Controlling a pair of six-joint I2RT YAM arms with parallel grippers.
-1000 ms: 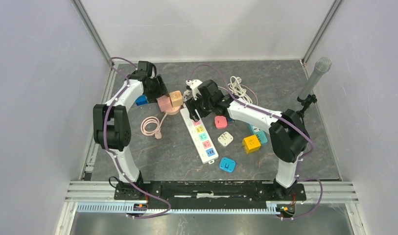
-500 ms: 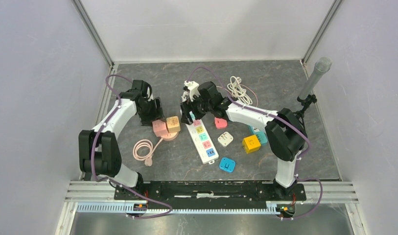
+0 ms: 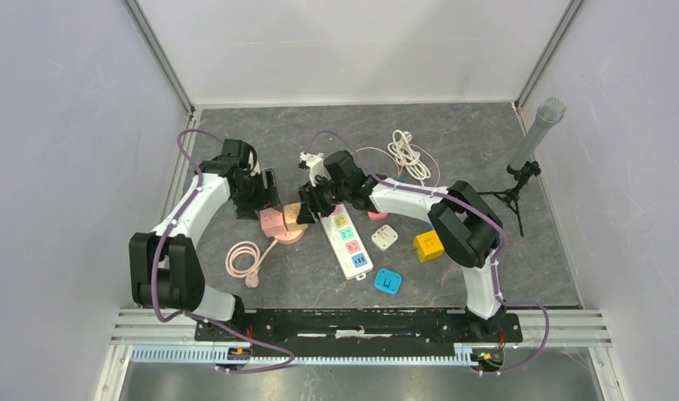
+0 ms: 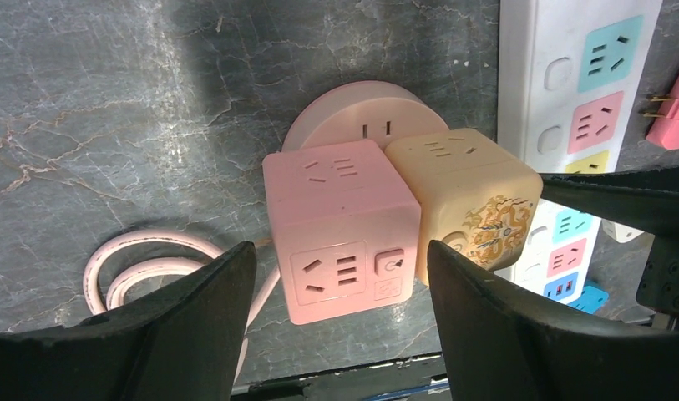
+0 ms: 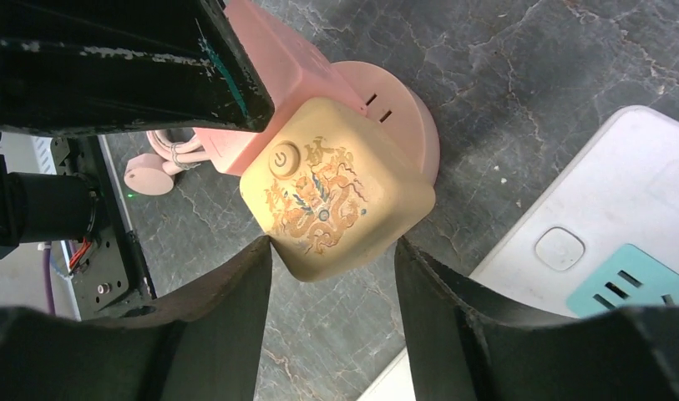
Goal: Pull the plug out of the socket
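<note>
Tabletop (image 5: 570, 67): beige plug (image 5: 336, 192) between right pincer's open jaws.

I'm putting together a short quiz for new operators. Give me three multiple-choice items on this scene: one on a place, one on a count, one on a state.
1. Where does the beige cube sit?
A) lying alone near the arm bases
B) on the round pink base, beside the pink cube
C) lifted clear in the air

2. How many cubes stand on the round pink base?
A) two
B) one
C) three

3. How does the left claw stand?
A) shut tight on nothing
B) shut on a cord
C) open, straddling the pink cube

Answers:
1 B: both wrist views show the beige cube on the round base, pressed against the pink cube.
2 A: only the pink and the beige cube stand on it.
3 C: the left wrist view shows its jaws wide apart, one on each side of the pink cube.
</note>
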